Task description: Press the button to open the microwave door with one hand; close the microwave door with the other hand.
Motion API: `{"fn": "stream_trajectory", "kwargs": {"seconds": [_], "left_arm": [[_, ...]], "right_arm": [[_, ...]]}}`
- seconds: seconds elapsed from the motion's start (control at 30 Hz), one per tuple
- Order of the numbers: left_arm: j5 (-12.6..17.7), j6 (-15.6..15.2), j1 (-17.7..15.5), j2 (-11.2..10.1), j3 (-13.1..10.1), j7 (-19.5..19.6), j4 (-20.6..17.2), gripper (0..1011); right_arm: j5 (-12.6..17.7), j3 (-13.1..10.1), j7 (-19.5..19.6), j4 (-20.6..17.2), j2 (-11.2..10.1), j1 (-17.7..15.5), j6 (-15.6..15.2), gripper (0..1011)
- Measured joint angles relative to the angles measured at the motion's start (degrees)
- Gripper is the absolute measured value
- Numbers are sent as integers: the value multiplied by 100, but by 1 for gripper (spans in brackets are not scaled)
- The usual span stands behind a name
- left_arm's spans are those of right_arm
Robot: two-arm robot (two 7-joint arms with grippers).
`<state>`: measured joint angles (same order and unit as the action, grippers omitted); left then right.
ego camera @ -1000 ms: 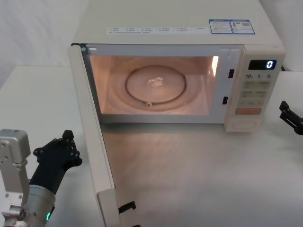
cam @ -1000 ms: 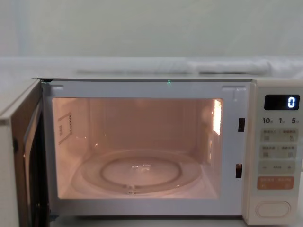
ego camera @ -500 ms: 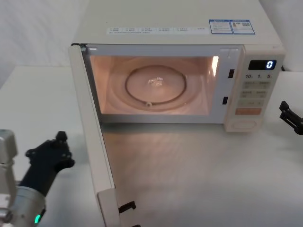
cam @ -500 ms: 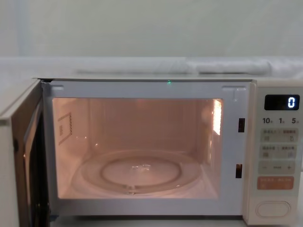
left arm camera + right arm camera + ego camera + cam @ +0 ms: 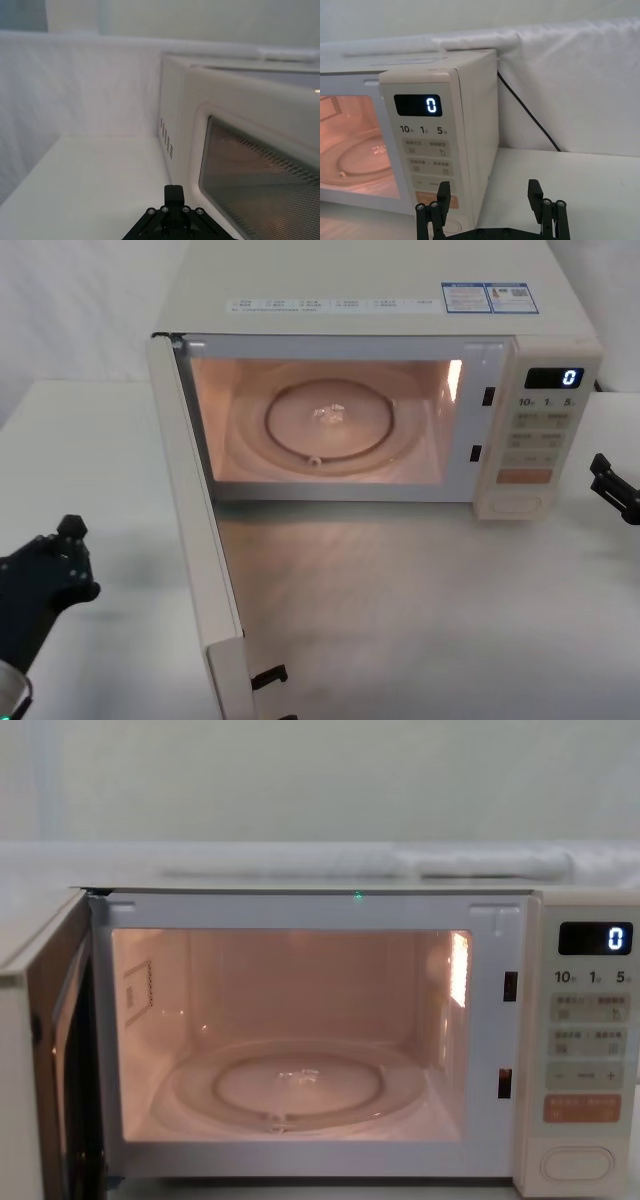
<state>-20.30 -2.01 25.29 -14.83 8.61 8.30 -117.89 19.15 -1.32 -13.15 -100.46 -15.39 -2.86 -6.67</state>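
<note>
The cream microwave [image 5: 380, 280] stands lit inside, its display reading 0. The microwave door [image 5: 195, 530] is swung wide open on its left hinge, edge toward me; its outer face with the dark window [image 5: 260, 165] fills the right part of the left wrist view. The wide cream button [image 5: 513, 503] sits at the bottom of the control panel [image 5: 577, 1161]. My left gripper [image 5: 68, 532] is low at the left, outside the open door and apart from it, fingers together [image 5: 173, 190]. My right gripper [image 5: 489, 192] hovers open just right of the panel [image 5: 600, 475], touching nothing.
A glass turntable [image 5: 330, 425] lies inside the cavity. A black power cord [image 5: 530, 117] runs down the white cloth backdrop behind the oven's right side. The white tabletop [image 5: 430, 620] stretches in front of the cavity.
My left gripper has drawn back leftward and toward me, farther from the open door. The door and right gripper have stayed put.
</note>
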Motion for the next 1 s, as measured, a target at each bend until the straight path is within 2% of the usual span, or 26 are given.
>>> {"fn": "stream_trajectory", "kwargs": {"seconds": [0.2, 0.33, 0.47, 0.5, 0.53, 0.73, 0.9, 1.0], "left_arm": [[-231, 122, 246, -150, 229, 334, -309, 0], [-570, 253, 433, -355, 412, 746, -540, 0], [-976, 329, 623, -746, 535, 1344, -767, 0], [-976, 329, 623, -746, 535, 1344, -767, 0], [-1035, 321, 648, -846, 542, 1452, -811, 0], [-1244, 246, 670, -1146, 500, 1765, -870, 0], [-1374, 188, 566, -1404, 250, 1995, -844, 0], [-1408, 172, 474, -1482, 129, 2053, -810, 0]], "right_arm": [[0, 0, 0, 0, 0, 0, 0, 1002], [0, 0, 0, 0, 0, 0, 0, 1002], [0, 0, 0, 0, 0, 0, 0, 1002], [0, 0, 0, 0, 0, 0, -1, 1002], [0, 0, 0, 0, 0, 0, 0, 1002], [0, 0, 0, 0, 0, 0, 0, 1002], [0, 0, 0, 0, 0, 0, 0, 1002], [0, 0, 0, 0, 0, 0, 0, 1002]]}}
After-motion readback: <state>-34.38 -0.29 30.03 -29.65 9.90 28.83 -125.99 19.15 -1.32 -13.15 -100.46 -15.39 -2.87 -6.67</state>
